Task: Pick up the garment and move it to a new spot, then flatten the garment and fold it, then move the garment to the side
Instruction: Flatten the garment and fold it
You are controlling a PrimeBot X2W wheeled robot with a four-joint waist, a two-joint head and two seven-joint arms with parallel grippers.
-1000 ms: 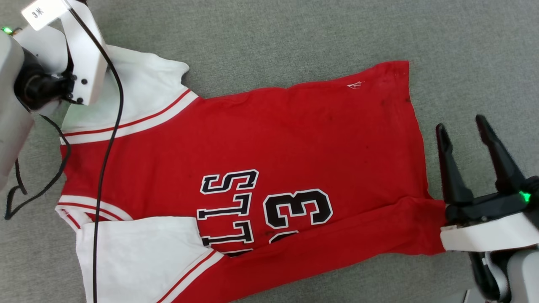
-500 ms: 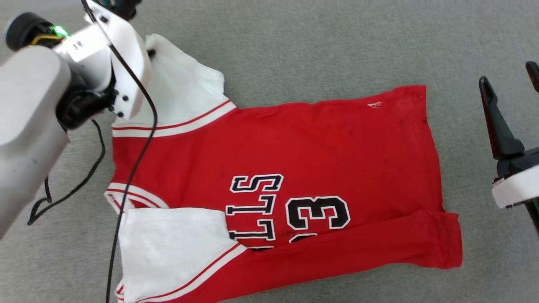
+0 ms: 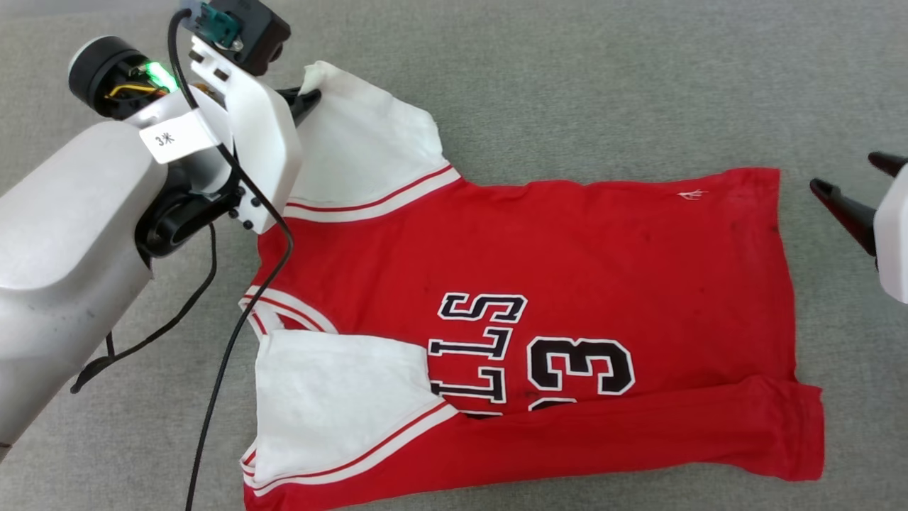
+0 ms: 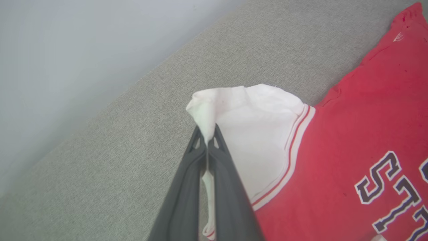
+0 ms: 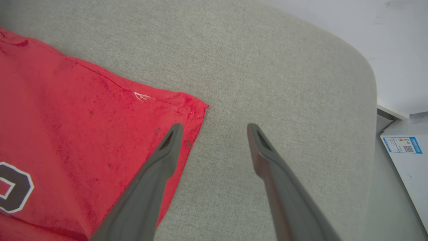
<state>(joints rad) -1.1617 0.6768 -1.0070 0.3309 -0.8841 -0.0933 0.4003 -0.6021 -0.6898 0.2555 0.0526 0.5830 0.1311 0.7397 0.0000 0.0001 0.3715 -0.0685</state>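
The garment (image 3: 539,270), a red jersey with white sleeves and black lettering, lies spread on the grey cushion, its near side edge folded over the number. My left gripper (image 3: 312,96) is shut on the outer edge of the far white sleeve (image 3: 369,149) and holds that edge raised. In the left wrist view the fingers (image 4: 207,129) pinch a bunched fold of the sleeve (image 4: 257,134). My right gripper (image 3: 844,174) is open just past the hem. In the right wrist view it (image 5: 214,127) hovers at the garment's (image 5: 83,127) far hem corner, holding nothing.
The grey cushion (image 3: 567,85) ends in a rounded edge (image 5: 364,83) to the right. A white box with a blue label (image 5: 404,147) stands beyond it. A black cable (image 3: 234,333) from my left arm hangs over the garment's collar side. A pale wall (image 4: 67,50) runs behind the cushion.
The head camera has shifted. My left gripper has shut on the sleeve's edge and lifted it. My open right gripper has moved from the near hem toward the far hem corner.
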